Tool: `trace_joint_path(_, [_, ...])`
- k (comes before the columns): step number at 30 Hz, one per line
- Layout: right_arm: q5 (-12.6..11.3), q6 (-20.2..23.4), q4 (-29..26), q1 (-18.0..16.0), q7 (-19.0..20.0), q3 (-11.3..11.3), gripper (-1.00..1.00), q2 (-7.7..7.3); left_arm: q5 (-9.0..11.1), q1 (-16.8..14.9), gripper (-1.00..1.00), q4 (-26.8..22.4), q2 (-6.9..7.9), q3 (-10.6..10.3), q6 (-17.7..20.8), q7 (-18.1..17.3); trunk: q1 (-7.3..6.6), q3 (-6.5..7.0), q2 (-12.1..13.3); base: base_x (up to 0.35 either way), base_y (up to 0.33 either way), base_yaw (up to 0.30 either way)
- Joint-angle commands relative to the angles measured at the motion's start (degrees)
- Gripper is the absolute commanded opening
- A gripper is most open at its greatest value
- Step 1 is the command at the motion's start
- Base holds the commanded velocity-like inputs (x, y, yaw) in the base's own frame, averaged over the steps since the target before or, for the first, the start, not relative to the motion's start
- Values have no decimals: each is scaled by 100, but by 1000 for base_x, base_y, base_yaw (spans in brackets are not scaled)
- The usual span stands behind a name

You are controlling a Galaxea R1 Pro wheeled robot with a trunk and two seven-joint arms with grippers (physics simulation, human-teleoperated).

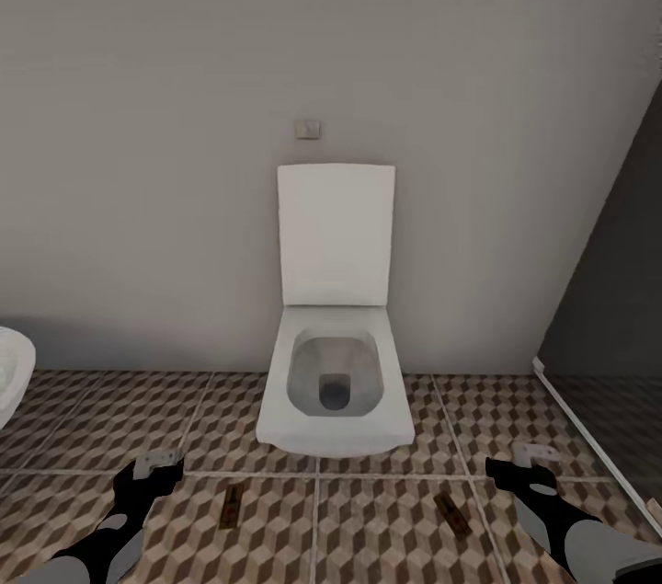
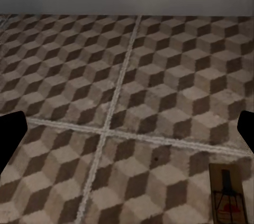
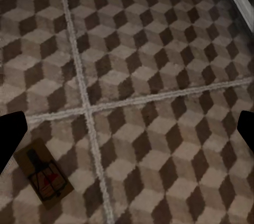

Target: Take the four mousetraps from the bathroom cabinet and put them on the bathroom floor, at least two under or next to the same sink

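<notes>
Both jaws, left [image 1: 158, 466] and right [image 1: 520, 463], hang released and empty above the bathroom floor [image 1: 83, 437]. Two mousetraps lie flat on the tiles between them: one [image 1: 232, 505] just inside the left, the other [image 1: 451, 514] just inside the right.

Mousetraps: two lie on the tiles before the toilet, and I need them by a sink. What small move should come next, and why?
Probably lower the left hand onto the nearer mousetrap. Both hands look open and empty, and both traps, including the other mousetrap, lie on the bathroom floor in front of the toilet, with no vanity sink beside them.
</notes>
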Motion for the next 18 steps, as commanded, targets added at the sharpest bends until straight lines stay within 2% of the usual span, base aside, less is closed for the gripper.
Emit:
trace_joint_path(1, [-51, -13, 1, -2, -15, 50, 100, -1, 25, -2, 100, 1, 2, -50, -15, 34, -4, 18, 0, 0, 0, 0])
trace_joint_path(18, [-51, -13, 1, -2, -15, 53, 100, -1, 26, -2, 100, 1, 2, -50, -11, 34, -47, 394, 23, 0, 0, 0])
